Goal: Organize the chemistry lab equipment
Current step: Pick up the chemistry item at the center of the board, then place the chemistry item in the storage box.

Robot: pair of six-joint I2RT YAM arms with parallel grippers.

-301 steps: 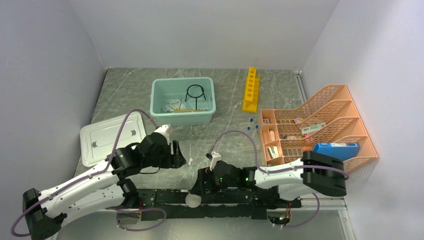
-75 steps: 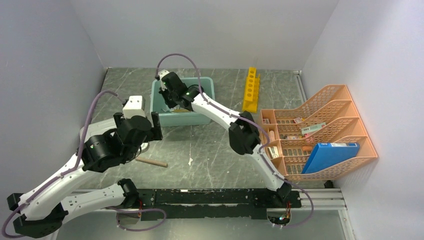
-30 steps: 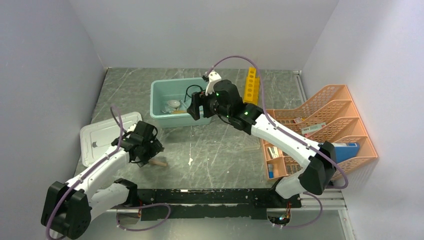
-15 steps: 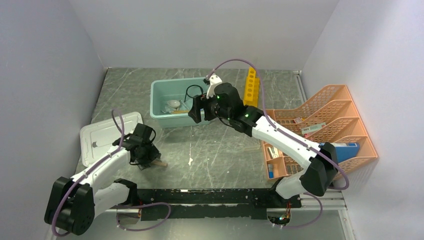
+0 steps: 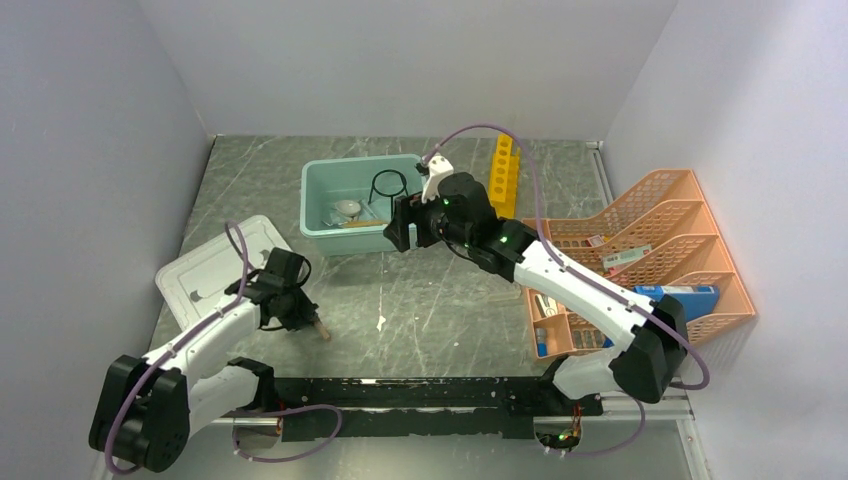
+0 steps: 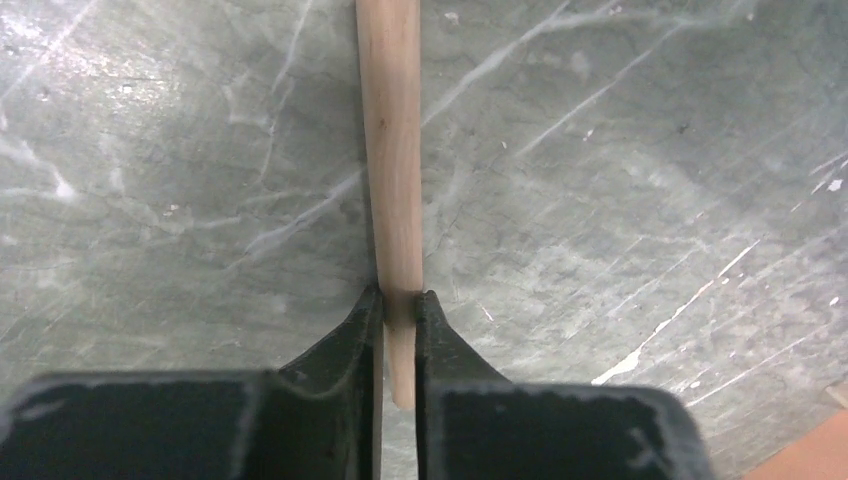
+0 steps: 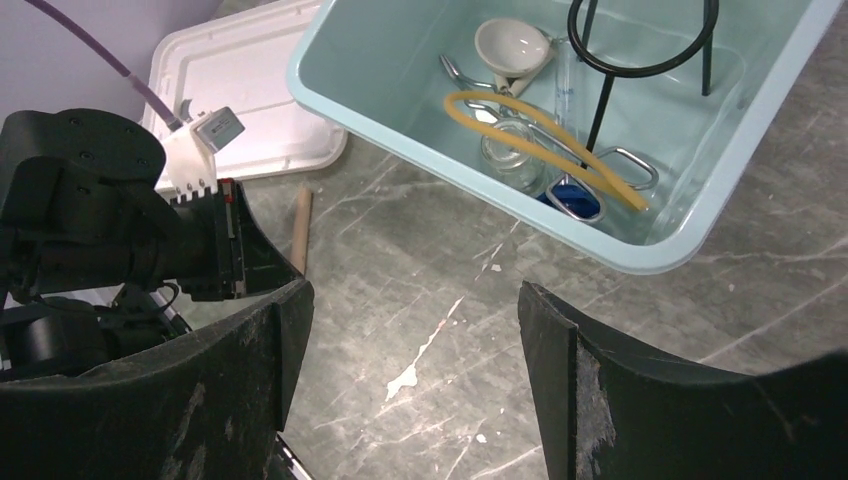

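Note:
A wooden stick (image 6: pixel 390 150) lies on the grey marble table, and my left gripper (image 6: pixel 399 300) is shut on its near end; from above, that gripper (image 5: pixel 300 318) sits low at the front left with the stick's tip (image 5: pixel 321 331) poking out. My right gripper (image 7: pixel 412 300) hovers open and empty over the table just in front of the teal tub (image 5: pixel 360 162). Inside the tub (image 7: pixel 700 200) stand the black wire ring stand (image 7: pixel 601 100), a tan rubber hose (image 7: pixel 560 140) and silver wire pieces. The yellow test-tube rack (image 5: pixel 502 180) lies at the back.
The tub's grey-white lid (image 5: pixel 205 270) lies at the left, close behind my left gripper. An orange mesh organiser (image 5: pixel 640 260) with a blue box (image 5: pixel 672 297) fills the right side. A small white dish (image 7: pixel 510 45) sits in the tub. Walls enclose the table on three sides.
My left gripper has closed on the wooden stick, which has turned to point more toward the front. The lid has shifted a little. My right gripper has risen and moved back toward the tub, staying open.

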